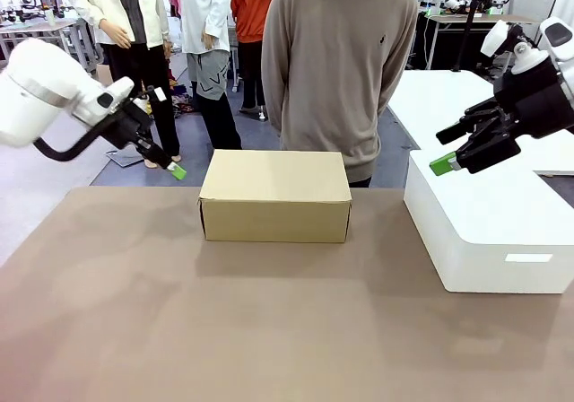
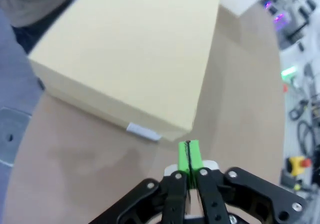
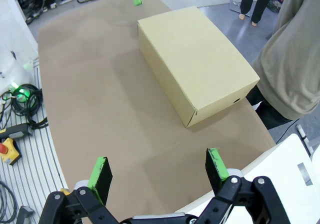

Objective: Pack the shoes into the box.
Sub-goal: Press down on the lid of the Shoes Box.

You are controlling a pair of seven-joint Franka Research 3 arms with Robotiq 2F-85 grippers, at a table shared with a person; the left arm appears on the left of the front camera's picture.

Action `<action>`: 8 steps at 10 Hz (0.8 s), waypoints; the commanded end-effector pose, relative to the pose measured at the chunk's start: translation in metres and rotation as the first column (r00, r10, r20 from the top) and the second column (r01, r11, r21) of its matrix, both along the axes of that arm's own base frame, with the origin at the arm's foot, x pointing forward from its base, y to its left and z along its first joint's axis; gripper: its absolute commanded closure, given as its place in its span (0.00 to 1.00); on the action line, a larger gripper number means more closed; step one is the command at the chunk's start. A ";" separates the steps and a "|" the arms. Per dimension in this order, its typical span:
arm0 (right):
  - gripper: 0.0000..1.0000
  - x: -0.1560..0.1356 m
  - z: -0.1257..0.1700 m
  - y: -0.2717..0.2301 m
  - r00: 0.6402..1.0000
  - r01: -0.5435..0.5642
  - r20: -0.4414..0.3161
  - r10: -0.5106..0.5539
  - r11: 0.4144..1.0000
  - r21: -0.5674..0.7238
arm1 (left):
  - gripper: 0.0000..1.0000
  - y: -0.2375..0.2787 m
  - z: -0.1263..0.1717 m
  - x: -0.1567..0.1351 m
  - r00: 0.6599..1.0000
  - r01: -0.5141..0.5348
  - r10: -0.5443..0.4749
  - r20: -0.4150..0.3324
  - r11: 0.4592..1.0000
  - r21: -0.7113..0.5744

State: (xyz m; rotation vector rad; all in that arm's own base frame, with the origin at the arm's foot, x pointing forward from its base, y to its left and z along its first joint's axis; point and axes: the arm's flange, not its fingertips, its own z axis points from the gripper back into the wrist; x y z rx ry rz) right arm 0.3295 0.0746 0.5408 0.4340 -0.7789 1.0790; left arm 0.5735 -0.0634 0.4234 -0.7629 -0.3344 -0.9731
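Note:
The box (image 1: 274, 196) is a tan cardboard shoebox with its lid down, standing at the far middle of the table; it also shows in the left wrist view (image 2: 130, 59) and the right wrist view (image 3: 195, 64). The shoes are out of view. My left gripper (image 1: 177, 170) hovers just left of the box's near left corner, its green pads pressed together on nothing (image 2: 189, 154). My right gripper (image 1: 444, 149) hangs open and empty over the white block, to the right of the box, with its fingers spread wide (image 3: 158, 168).
A large white block (image 1: 489, 231) stands on the table's right side. A person in a grey sweater (image 1: 341, 70) stands right behind the box at the far edge. The brown table (image 1: 269, 330) lies bare in front of the box.

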 end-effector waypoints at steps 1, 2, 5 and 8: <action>0.00 0.000 0.000 0.000 1.000 0.000 0.000 0.000 1.000 0.000 | 0.62 0.012 0.024 0.005 0.998 0.056 -0.059 0.029 0.993 0.100; 0.19 0.007 0.010 0.004 1.000 0.002 -0.020 -0.002 1.000 -0.004 | 0.43 0.018 0.031 0.003 0.997 0.065 -0.071 0.040 0.987 0.144; 0.78 0.029 0.050 0.036 0.998 0.007 -0.055 -0.013 0.994 -0.107 | 0.00 0.032 0.044 -0.011 0.988 0.107 -0.137 0.077 0.947 0.303; 1.00 0.057 0.083 0.077 0.999 -0.008 -0.053 -0.002 0.979 -0.202 | 0.00 0.038 0.062 -0.030 0.982 0.089 -0.156 0.107 0.881 0.464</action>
